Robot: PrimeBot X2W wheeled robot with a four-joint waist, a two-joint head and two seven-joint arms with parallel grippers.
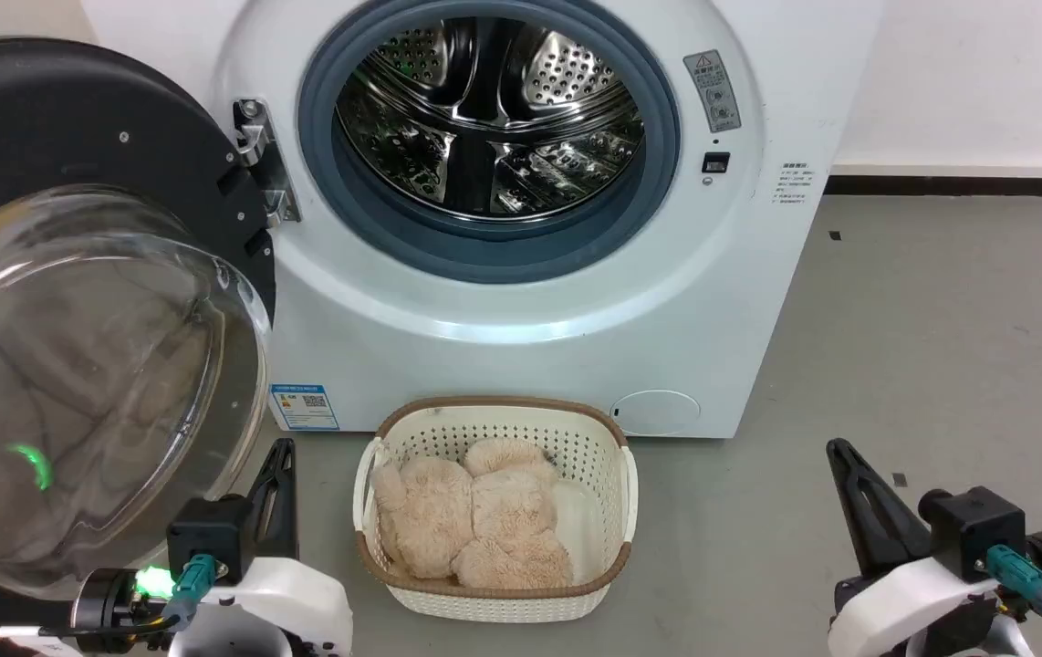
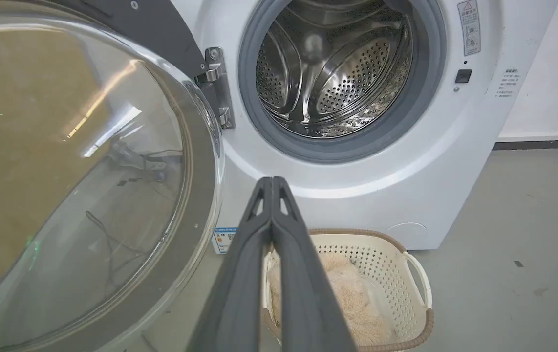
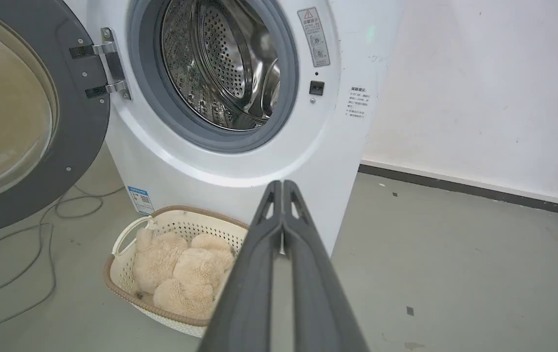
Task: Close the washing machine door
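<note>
The door (image 1: 92, 383) is wide open. It hangs on a hinge (image 1: 261, 160) at the left side of the machine (image 1: 503, 338), and its glass bowl bulges out toward the robot. You can look right into the shiny drum (image 1: 494, 109), and it looks empty.

The left gripper (image 1: 280, 452) sits low, just beside the bottom edge of the door but not touching it. Its two fingers (image 2: 240, 274) are pressed flat together with nothing between them. The right gripper (image 1: 838, 449) is low too, far from the door, and its fingers (image 3: 313, 274) are pressed together the same way.

I think the left arm will do the job, because it is the one near the door. Closed fingers make one firm stick, which is good for pushing.

A basket (image 1: 630, 474) with a fluffy toy (image 1: 475, 520) stands on the floor right in front of the machine, under the round hole. The door must swing past above it. I think it will clear the basket, but I cannot be sure. The last bit may need a firm push so the latch clicks.
</note>
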